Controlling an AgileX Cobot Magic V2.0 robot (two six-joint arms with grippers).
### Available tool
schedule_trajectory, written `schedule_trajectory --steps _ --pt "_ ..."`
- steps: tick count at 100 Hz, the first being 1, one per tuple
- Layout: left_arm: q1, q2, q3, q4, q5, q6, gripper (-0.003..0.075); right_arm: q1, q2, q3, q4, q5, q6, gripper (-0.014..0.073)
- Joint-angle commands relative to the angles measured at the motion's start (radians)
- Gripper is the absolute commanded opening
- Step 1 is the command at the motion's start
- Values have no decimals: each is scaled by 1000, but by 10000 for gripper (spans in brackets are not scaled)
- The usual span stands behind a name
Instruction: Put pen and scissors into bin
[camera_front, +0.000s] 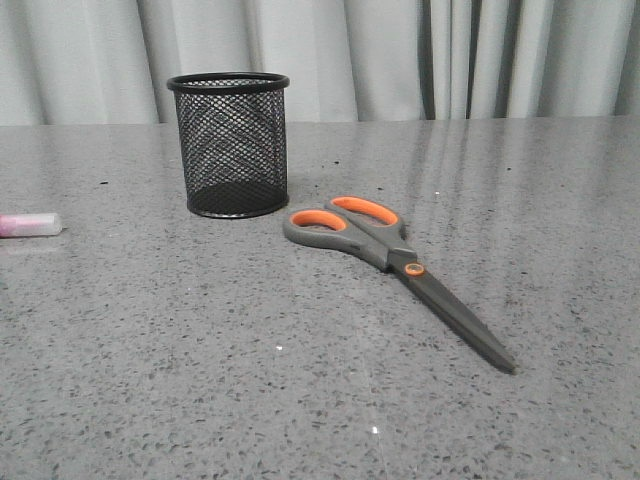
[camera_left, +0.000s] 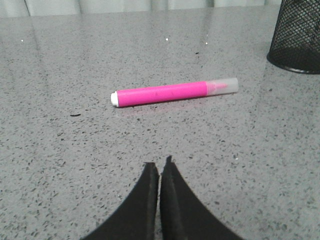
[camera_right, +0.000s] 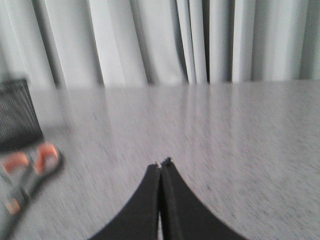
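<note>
The black wire-mesh bin (camera_front: 229, 143) stands upright at the back left of the grey table; its lower wall shows in the left wrist view (camera_left: 297, 37). The scissors (camera_front: 400, 260) lie flat to its right, orange-lined handles toward the bin, blades pointing to the front right; their handles appear blurred in the right wrist view (camera_right: 30, 167). The pink pen (camera_left: 172, 93) lies on its side, whitish cap toward the bin; only its cap end shows at the front view's left edge (camera_front: 30, 224). My left gripper (camera_left: 160, 165) is shut and empty, short of the pen. My right gripper (camera_right: 161, 162) is shut, empty, away from the scissors.
The speckled grey table (camera_front: 200, 380) stretches back to pale curtains (camera_front: 450, 50). Neither arm shows in the front view.
</note>
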Motion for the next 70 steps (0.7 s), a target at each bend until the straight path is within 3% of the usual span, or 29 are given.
schedule_trajectory --steps 1,15,38,57,70 --pt "3 -32 44 -90 -126 -11 -19 -4 -20 13 137 -157 9 -58" --pt "3 -32 44 -477 -248 -11 -19 -4 -20 13 284 -181 9 -58" --pt "3 -32 44 -967 -303 -11 -19 -4 -20 13 330 -196 9 -58" --pt "3 -32 43 -1179 -308 -11 -19 -4 -20 13 365 -194 11 -58" --pt "3 -32 38 -1197 -238 -11 -19 -1 -20 -8 365 -155 37 -57"
